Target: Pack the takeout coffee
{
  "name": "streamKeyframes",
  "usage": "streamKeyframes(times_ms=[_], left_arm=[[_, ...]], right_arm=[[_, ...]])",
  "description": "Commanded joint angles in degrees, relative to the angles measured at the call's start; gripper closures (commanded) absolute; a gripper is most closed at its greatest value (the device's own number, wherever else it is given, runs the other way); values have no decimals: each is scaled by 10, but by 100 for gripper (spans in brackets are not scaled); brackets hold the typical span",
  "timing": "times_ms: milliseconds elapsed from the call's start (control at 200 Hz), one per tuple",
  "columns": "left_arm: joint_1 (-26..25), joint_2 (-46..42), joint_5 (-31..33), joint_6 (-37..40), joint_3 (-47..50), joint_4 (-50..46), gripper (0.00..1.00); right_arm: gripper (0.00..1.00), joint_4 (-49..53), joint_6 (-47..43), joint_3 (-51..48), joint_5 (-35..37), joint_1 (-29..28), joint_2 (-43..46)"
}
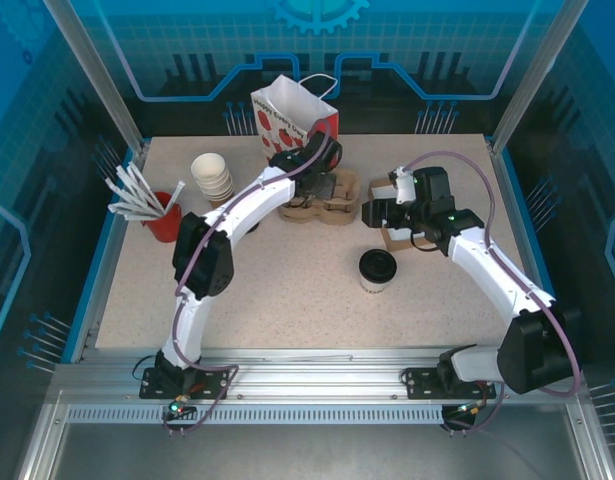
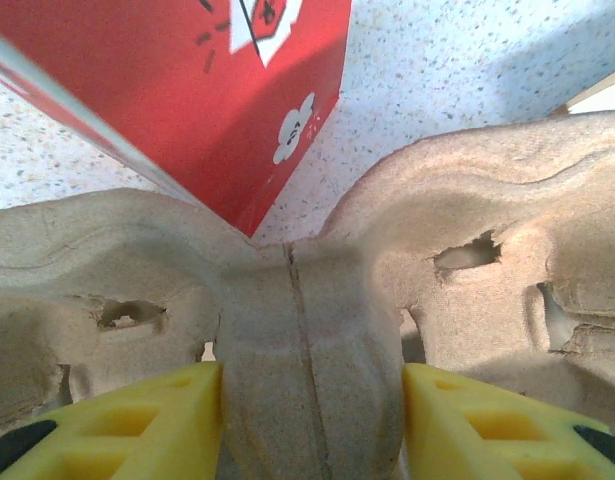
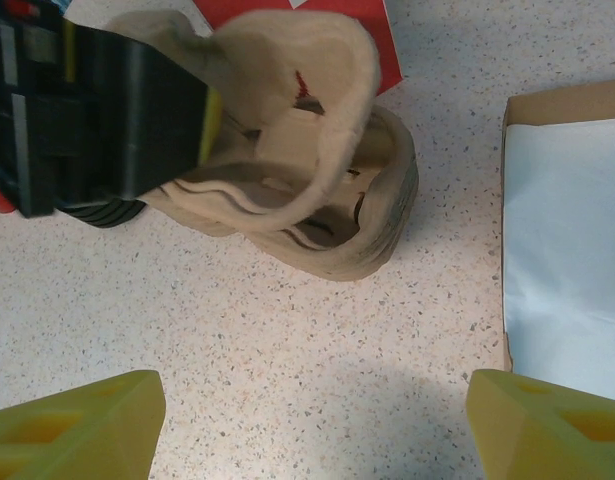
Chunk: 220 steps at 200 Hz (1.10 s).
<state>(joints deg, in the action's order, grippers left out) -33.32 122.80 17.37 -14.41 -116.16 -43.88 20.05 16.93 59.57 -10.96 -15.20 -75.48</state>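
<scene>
Positioning the tray seems in hand: the left gripper (image 2: pixel 312 400) pinches the cup carrier (image 2: pixel 487 200) by its ridge near the tabletop's far edge, the right gripper (image 3: pixel 315 415) hangs spread and empty, and the takeout coffee (image 1: pixel 378 267), standing mid-tabletop, probably needs grasping next.

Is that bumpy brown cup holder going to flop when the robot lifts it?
Probably not: the cup holder is moulded pulp with deep ridges, so likely stiff. It looks thin-walled and hollow, so probably light. The left arm's jaws pinch only its middle ridge, so it may tilt.

Speckled tabletop (image 1: pixel 287 300), blue panel walls (image 1: pixel 417 35), alu frame (image 1: pixel 317 385)
</scene>
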Motion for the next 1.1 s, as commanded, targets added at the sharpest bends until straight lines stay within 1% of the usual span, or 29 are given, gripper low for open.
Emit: streamKeyframes(times_ms=[0, 80, 125, 200, 285, 355, 470, 555, 665, 790, 895, 1096], left_arm=[[-14, -85, 29, 15, 31, -3, 52], [-23, -136, 50, 10, 76, 0, 52], [-31, -172, 63, 5, 118, 6, 52], [-49, -236, 80, -18, 215, 15, 52], [-75, -299, 83, -69, 324, 22, 53], [-106, -334, 81, -123, 397, 26, 52], [-161, -353, 80, -197, 480, 38, 52], [-195, -350, 82, -248, 522, 51, 52], [-218, -340, 83, -296, 557, 72, 52], [-242, -323, 86, -324, 571, 81, 52], [-257, -311, 77, -349, 585, 94, 52], [-286, -312, 73, -394, 606, 106, 51]], right_arm=[[20, 9, -4, 14, -4, 6, 48], [20, 18, -4, 24, -1, 6, 74], [20, 24, -4, 29, 1, 5, 87], [20, 32, -7, 33, 3, 4, 105], [20, 33, -8, 31, -1, 1, 113], [20, 33, -8, 28, -8, -1, 112], [20, 31, -12, 24, -16, -5, 101], [20, 36, -15, 23, -22, -6, 96], [20, 38, -18, 17, -24, -9, 96], [20, 35, -15, 7, -25, -11, 101], [19, 37, -18, 3, -20, -12, 104], [19, 40, -21, 0, -14, -12, 104]])
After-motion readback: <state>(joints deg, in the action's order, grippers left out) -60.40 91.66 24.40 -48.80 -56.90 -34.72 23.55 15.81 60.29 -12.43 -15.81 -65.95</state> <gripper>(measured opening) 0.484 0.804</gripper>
